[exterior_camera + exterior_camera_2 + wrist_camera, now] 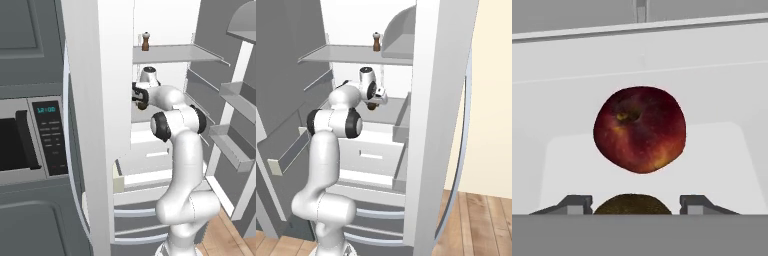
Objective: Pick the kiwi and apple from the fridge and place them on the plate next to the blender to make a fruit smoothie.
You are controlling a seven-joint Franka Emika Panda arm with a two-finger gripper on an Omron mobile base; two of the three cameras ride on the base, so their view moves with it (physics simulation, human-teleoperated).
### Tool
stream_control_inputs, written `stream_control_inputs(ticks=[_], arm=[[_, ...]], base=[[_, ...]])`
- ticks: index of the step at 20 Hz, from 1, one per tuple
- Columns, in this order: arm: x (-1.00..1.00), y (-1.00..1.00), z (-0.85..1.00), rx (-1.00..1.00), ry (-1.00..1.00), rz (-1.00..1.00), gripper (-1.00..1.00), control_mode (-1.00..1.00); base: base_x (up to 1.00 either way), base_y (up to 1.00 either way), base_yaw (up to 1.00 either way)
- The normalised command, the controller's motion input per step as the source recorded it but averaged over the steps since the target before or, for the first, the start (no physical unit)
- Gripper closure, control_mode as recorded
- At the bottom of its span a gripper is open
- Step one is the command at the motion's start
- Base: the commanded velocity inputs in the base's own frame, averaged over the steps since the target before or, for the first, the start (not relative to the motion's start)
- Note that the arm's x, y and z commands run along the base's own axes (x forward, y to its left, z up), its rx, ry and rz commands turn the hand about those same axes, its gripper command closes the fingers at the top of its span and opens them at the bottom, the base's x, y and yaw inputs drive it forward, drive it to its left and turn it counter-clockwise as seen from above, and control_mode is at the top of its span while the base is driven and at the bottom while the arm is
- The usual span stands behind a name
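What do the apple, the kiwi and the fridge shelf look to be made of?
Apple: smooth, slightly glossy red skin with yellow flecks. Kiwi: dull, rough olive-brown skin, likely fuzzy. Shelf: plain pale matte surface, probably plastic; the rendering leaves that open.

apple (640, 129) mid-frame on white fridge floor (722, 150) | kiwi (632, 204) between fingers (574, 204)

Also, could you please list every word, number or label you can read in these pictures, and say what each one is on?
"12:00": roughly how the lit display of the microwave reads, though it is blurred.
The button labels on the panel below it are too small to read.
The fridge, apple and kiwi carry no text.
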Motion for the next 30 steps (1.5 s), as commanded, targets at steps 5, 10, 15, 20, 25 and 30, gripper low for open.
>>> stream_control_inputs(ticks=[5, 10, 15, 20, 25, 30], arm=[[-0.02, -0.17, -0.23, 0.00, -0.01, 0.00, 1.00, -1.00], [-0.36, -0.02, -0.11, 0.00, 0.00, 0.00, 1.00, -1.00], [-0.86, -0.08, -0.24, 0.01, -0.10, 0.00, 1.00, -1.00], [-1.00, -0.04, 0.11, 0.06, -0.32, 0.00, 1.00, -1.00], [-1.00, 0.00, 0.66, 0.01, -0.47, 0.00, 1.00, -1.00], [-1.00, 0.00, 1.00, 0.00, -0.28, 0.00, 1.00, -1.00]], base=[[0.00, 0.00, 0.00], [0.00, 0.00, 0.00], [0.00, 0.00, 0.00], [0.00, 0.00, 0.00], [0.00, 0.00, 0.00], [0.00, 0.00, 0.00]])
